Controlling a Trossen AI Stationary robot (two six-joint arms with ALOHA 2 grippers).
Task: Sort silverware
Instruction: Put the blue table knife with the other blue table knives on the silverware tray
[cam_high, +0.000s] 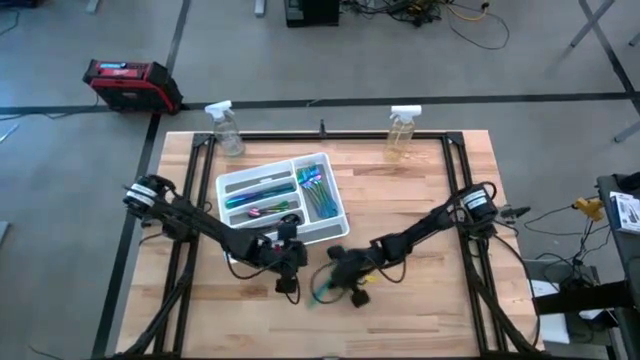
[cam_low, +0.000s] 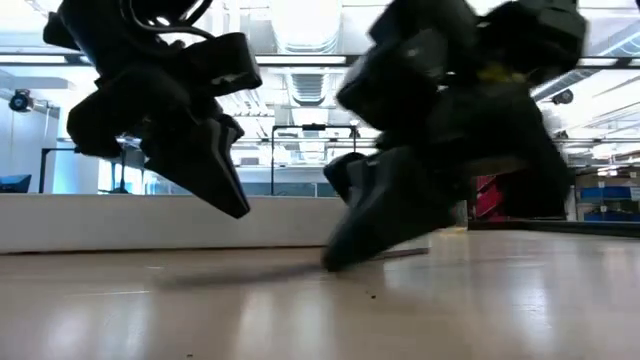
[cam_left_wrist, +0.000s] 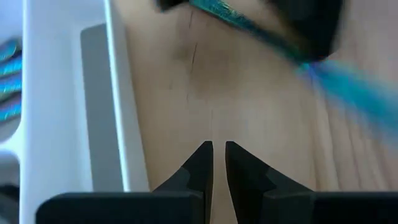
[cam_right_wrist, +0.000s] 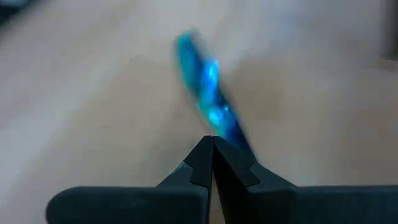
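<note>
The white divided tray (cam_high: 283, 197) holds several iridescent teal, blue and magenta utensils (cam_high: 262, 191) lying in its compartments. One teal-blue utensil (cam_high: 325, 290) is outside it, near the table's near edge, in my right gripper (cam_right_wrist: 212, 142), which is shut on it. The left wrist view shows this utensil (cam_left_wrist: 348, 87) blurred, beyond my left gripper (cam_left_wrist: 218, 149). My left gripper (cam_high: 288, 272) hovers just near of the tray's near wall (cam_left_wrist: 118, 93); it is shut and touches nothing. My right gripper pinches the teal-blue utensil near its middle (cam_right_wrist: 222, 127) between its two fingertips. The rest of the utensil (cam_right_wrist: 202, 81) sticks out on both sides of the fingertips. Blur hides whether either end is on the table.
Two clear spray bottles (cam_high: 226, 128) (cam_high: 403, 132) stand at the table's far edge. A black frame (cam_high: 320, 137) borders the table top. Bare wood lies to the right of the tray and along the near edge. The two grippers are close together in the low view (cam_low: 300, 200).
</note>
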